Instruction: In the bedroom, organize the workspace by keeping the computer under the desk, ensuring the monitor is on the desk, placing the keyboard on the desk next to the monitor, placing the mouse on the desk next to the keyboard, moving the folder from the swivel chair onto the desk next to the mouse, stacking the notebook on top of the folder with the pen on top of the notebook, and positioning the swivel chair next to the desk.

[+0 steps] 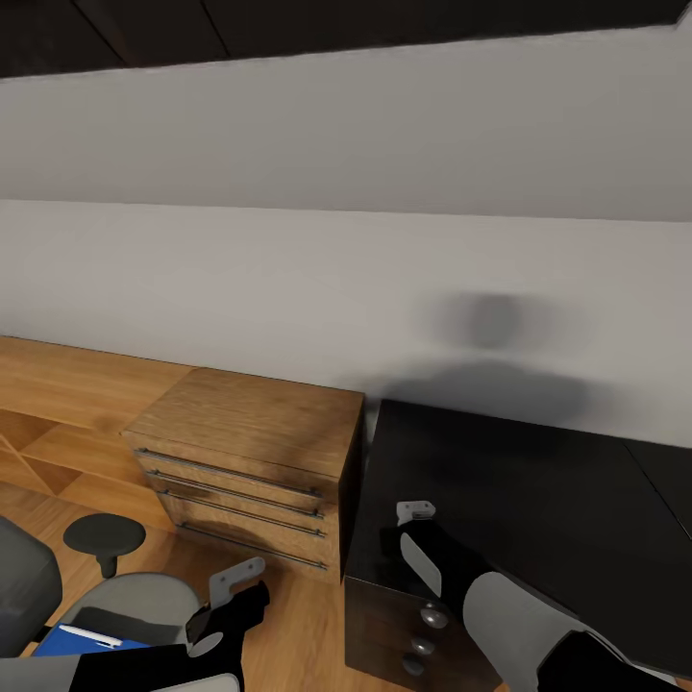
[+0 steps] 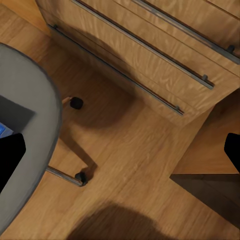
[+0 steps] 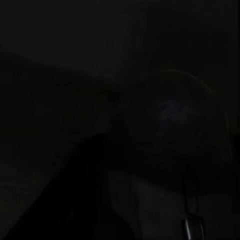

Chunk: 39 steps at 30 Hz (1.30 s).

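Here the folder point(image 1: 72, 642) on the swivel chair point(image 1: 135, 601) lies just beside the left gripper point(image 1: 226, 601), nearer it than the right gripper point(image 1: 413, 524), and I cannot tell either gripper's opening.

wall point(image 1: 288, 279): plain white, soft grey shadow at right | ceiling point(image 1: 288, 24): dark strip above | floor point(image 1: 58, 384): light wood planks | dresser point(image 1: 252, 452): light wood, long bar handles, against the wall

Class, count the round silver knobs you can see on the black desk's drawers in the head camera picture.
3, stacked down the desk front below the right arm: top knob, middle knob, bottom knob. The arm may hide more.
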### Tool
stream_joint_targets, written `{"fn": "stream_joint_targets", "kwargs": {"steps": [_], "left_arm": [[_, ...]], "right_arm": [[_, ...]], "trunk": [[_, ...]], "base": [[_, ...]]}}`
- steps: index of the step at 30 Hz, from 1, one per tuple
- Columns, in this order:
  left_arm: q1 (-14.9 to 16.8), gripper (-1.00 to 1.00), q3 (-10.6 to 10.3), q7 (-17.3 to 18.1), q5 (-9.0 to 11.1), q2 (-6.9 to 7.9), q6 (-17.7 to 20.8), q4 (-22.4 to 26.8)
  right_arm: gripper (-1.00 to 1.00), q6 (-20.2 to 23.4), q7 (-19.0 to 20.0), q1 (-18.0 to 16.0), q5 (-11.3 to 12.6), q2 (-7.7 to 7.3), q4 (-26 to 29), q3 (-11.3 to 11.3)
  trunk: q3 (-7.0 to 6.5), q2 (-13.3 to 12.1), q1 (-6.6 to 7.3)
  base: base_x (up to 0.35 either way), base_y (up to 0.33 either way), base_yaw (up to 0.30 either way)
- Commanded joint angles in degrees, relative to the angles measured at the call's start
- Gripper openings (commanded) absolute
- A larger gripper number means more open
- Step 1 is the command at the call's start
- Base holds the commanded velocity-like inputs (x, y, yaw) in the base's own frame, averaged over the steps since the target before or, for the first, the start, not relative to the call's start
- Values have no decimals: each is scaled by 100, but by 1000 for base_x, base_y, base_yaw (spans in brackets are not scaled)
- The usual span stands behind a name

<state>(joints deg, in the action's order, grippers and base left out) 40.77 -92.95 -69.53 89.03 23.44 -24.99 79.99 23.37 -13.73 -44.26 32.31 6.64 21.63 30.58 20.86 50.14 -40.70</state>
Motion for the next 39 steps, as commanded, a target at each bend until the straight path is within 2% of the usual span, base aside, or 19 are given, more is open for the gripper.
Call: {"fn": "stream_joint_targets", "kwargs": {"steps": [1,7,8,13,15,16,18,22,27,28,30,34,39], "left_arm": [[10,100,-13,-8,18,2,-23,8],[10,100,-13,-15,19,9,-31,8],[10,100,-13,-14,18,10,-31,8],[10,100,-13,-6,20,5,-32,8],[10,100,-13,2,19,4,-32,8],[10,100,-13,8,19,3,-32,8],[10,100,-16,14,15,-4,-30,8],[10,100,-54,3,11,-38,-25,8],[10,100,-533,-21,-7,-193,-109,8],[10,100,-712,-27,4,-227,-409,10],[10,100,-909,-26,-1,-234,-643,15],[10,100,-1033,-9,5,-241,-741,16],[10,100,-1071,-16,1,-244,-760,17]], "right_arm": [[-100,10,-8,-4,73,-24,13,36],[-100,7,-27,-2,73,-129,293,37],[-100,14,-33,1,73,-194,453,32],[-100,32,-195,25,73,-316,1077,24],[-100,35,-424,45,82,-367,1364,26],[-100,41,-810,158,135,-427,1791,26],[-100,43,-1159,372,234,-505,2265,27],[-100,56,-1538,667,367,-666,3030,27],[-100,334,-1792,890,608,-883,3750,28],[-100,464,-1838,929,778,-937,3917,27],[-100,528,-1858,946,848,-954,3991,27],[-100,723,-1863,953,880,-962,4182,17],[-100,795,-1869,954,903,-963,4271,-209]], "trunk": [[8,6,-1],[-82,-195,108],[-100,-235,130],[-189,-436,240],[-225,-516,284],[-243,-556,306],[-279,-636,350],[-351,-797,438],[-441,-997,548],[-459,-1037,570],[-495,-1117,614],[-566,-1278,701],[-656,-1478,811]], "base": [[0,0,0],[0,0,0],[0,0,0],[0,0,0],[0,0,0],[0,0,0],[0,0,0],[0,0,0],[-2,0,0],[-159,0,0],[-252,0,0],[-320,0,0],[-339,0,0]]}}
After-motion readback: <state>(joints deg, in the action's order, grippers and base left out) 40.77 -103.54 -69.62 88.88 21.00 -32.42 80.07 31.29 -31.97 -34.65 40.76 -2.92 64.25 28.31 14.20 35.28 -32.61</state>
